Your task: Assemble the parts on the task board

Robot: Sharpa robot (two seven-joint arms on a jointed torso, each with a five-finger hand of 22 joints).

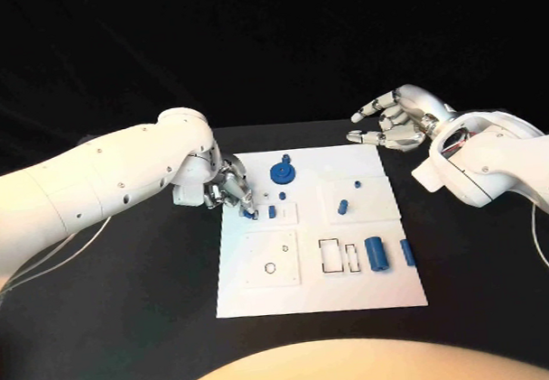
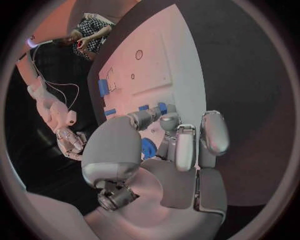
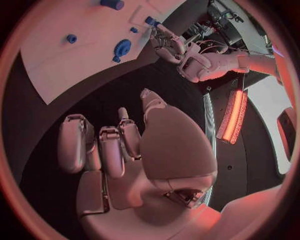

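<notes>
Black table [image 1: 118, 323] under a dark backdrop, carrying the white task board [image 1: 318, 240] at its middle, with blue parts on it: a round piece [image 1: 281, 171] near the far edge, a cylinder [image 1: 376, 254] toward the right side. Left hand [image 1: 227, 191] at the board's left edge, fingertips [image 1: 246, 210] pinching a small blue part [image 1: 251, 215]. Right hand [image 1: 397, 120] raised off the far right corner, fingers apart and loosely curled, holding nothing.

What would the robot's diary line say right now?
left hand: pinching small blue part over task board | right hand: open, empty, off board
</notes>
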